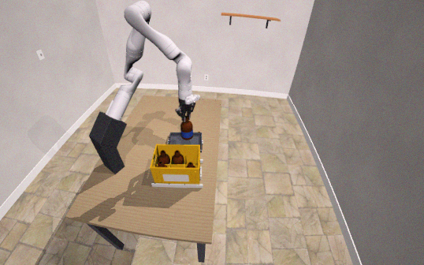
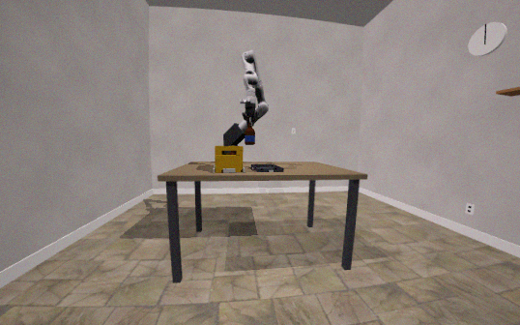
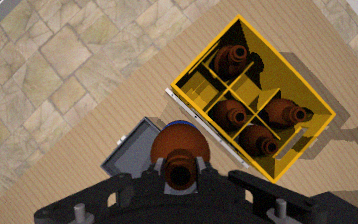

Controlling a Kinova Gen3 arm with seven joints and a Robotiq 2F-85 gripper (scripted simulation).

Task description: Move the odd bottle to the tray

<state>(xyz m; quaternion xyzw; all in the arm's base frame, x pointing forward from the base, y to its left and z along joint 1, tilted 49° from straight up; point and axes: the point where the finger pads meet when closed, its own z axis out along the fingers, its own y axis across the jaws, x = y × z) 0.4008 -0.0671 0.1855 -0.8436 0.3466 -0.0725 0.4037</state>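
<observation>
Pincer pinching bottle by neck, bottle hanging upright in air, clear of crate, above gap between crate and tray. Four bottles standing in crate. Crate, tray side by side mid-surface.

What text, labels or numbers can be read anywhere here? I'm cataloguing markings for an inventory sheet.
No readable text in any view.
Yellow crate: white label plate on its side, blank in the top view; a dark patch on its front in the exterior view, too small to read.
Held bottle: plain blue band, no lettering visible.
Wall clock: no numerals visible.
</observation>
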